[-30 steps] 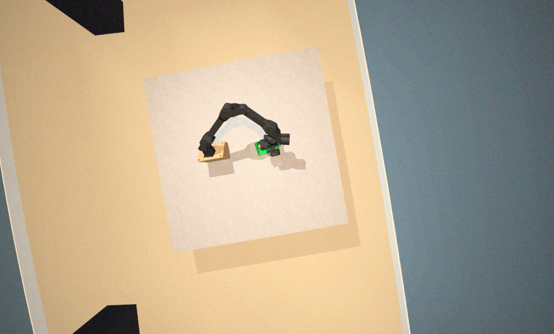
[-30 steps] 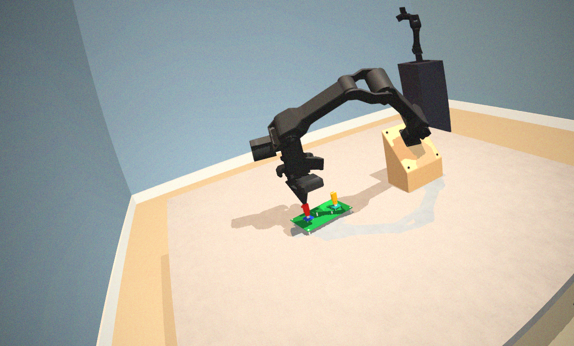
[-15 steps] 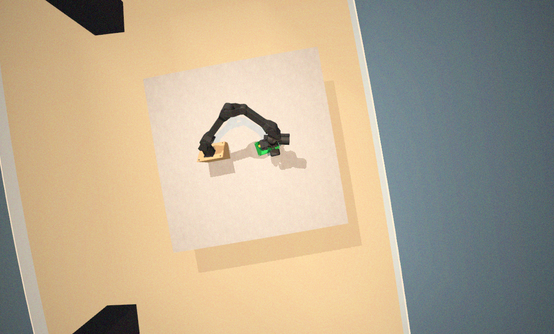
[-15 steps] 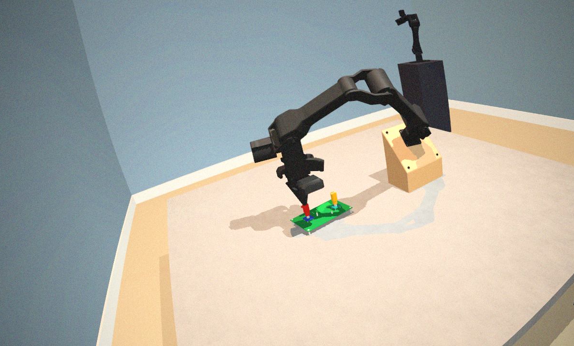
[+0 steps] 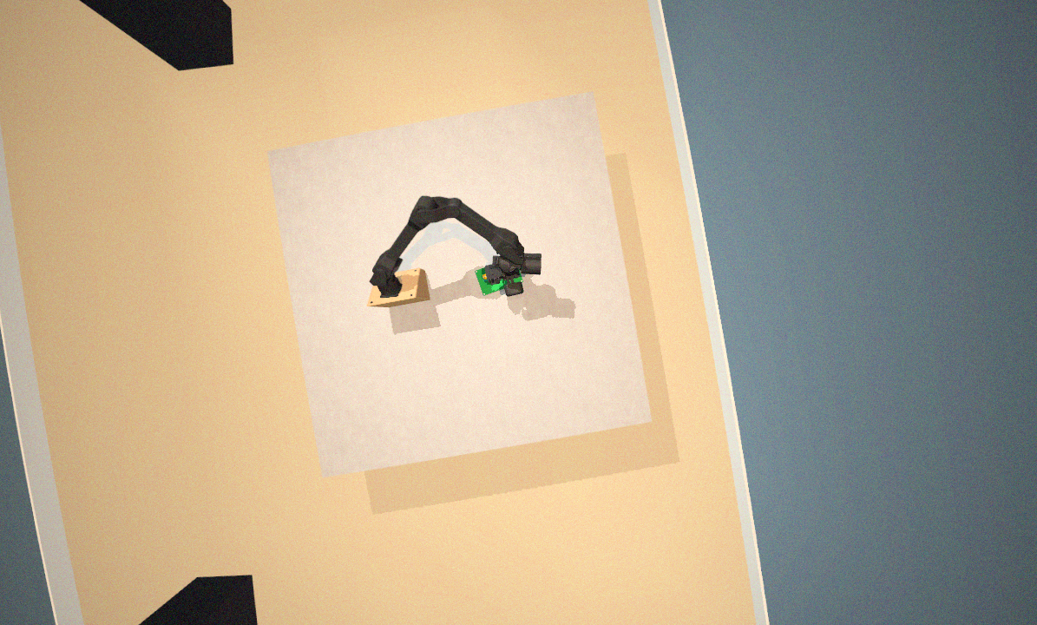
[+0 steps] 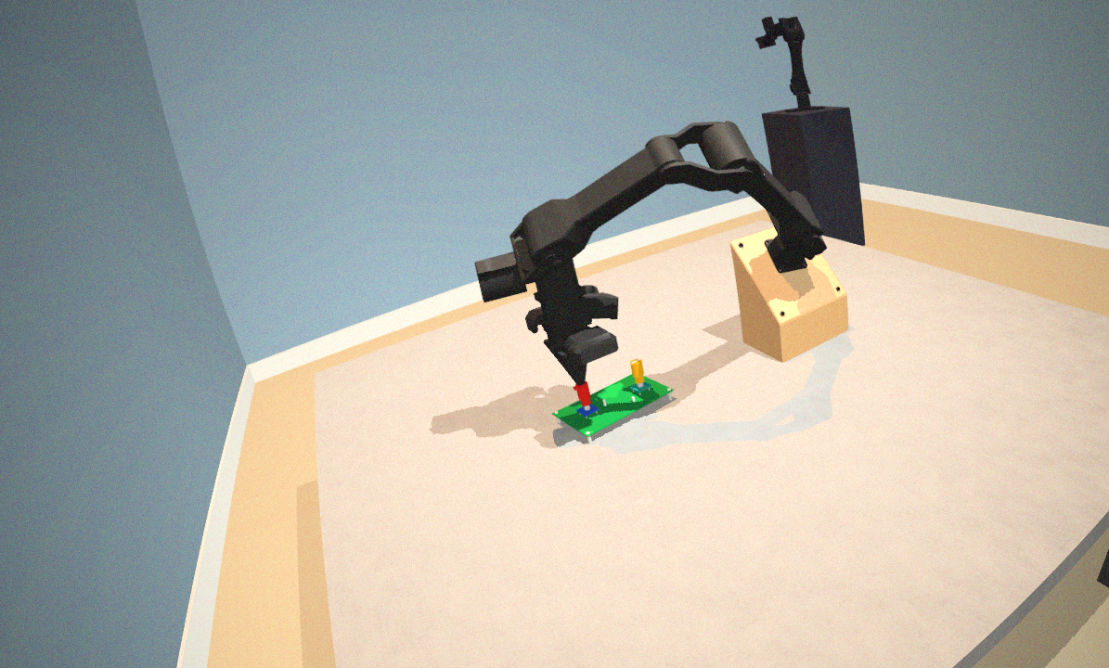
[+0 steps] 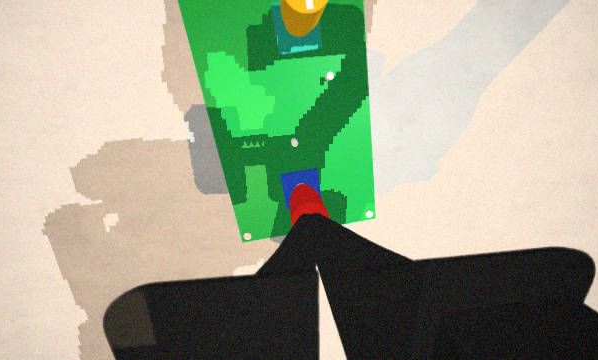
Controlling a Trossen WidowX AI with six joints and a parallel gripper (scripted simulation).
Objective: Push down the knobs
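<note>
board (image 7: 239,100): 1 | knobs: 2, red (image 7: 306,205), orange (image 7: 299,15) | hand (image 7: 315,235): 1, closed

Open space around orange knob (image 6: 638,369)

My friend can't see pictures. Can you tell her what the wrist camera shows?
The closed black gripper presses its tip on a red knob at the near end of a green circuit board. An orange knob stands at the far end.

We see a green circuit board (image 7: 349,150) carrying a red knob (image 7: 306,202) on a blue potentiometer (image 7: 299,179). An orange knob (image 7: 299,17) with a white stripe tops a teal one (image 7: 295,42). Our black end effector (image 7: 311,222) meets the red.
</note>
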